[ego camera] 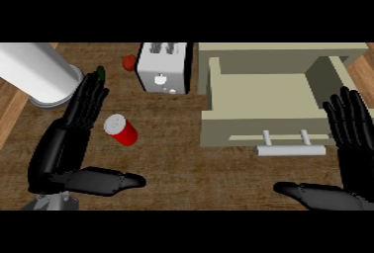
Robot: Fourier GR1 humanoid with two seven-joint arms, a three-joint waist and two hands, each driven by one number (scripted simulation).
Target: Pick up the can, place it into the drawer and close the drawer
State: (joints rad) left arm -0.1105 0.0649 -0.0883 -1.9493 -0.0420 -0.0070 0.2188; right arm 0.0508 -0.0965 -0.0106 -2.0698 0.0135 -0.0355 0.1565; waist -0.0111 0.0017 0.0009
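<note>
The left hand (62, 148) is hovering with its fingers straight and spread, holding nothing, and the red can (122, 130) is standing upright on the counter (182, 170) just beside it. The right hand (355, 148) (also open and empty) is resting beside the drawer (248, 123), which is standing pulled out. Picking, placing and closing are all looking undone.

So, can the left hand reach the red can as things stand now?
Probably yes. The left hand is open, and the red can sits just to the right of it. Nothing stands between them; the toaster is farther back.
</note>
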